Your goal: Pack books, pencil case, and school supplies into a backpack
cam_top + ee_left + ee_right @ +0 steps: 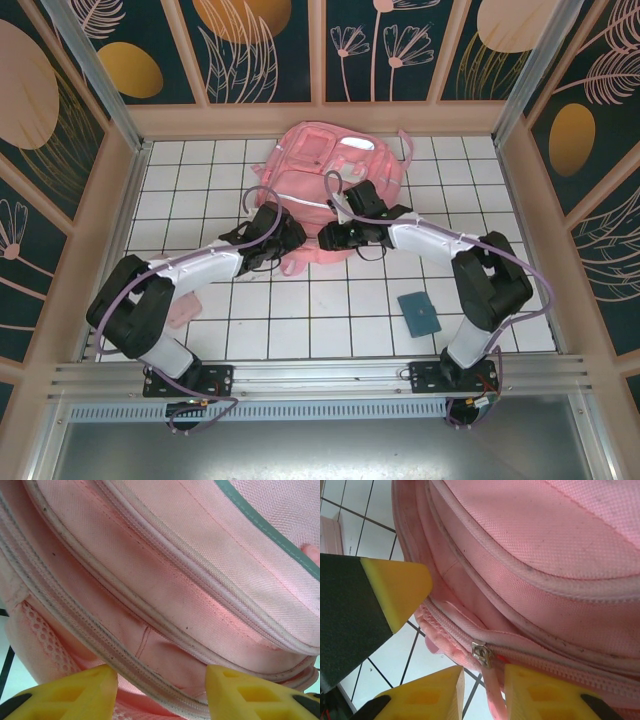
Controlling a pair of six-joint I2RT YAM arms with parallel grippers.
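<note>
Backpack (325, 180) lies on the table (300, 330), seemingly zipped, nothing apparently packed; 1 flat teal book (419, 312) waits near-right of it. At its near edge the left gripper (157, 692) straddles a seam, half-wide; the right gripper (480, 695) stands narrow around the zipper pull (482, 653), grip unclear.

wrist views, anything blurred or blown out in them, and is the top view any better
Left wrist: backpack weave sharp, yellow end effector fingers at the bottom edge soft. Right wrist: zipper slider crisp, tiles washed out white. Top external: even light, no hard shadows, backpack's pale stripe glaring.
</note>
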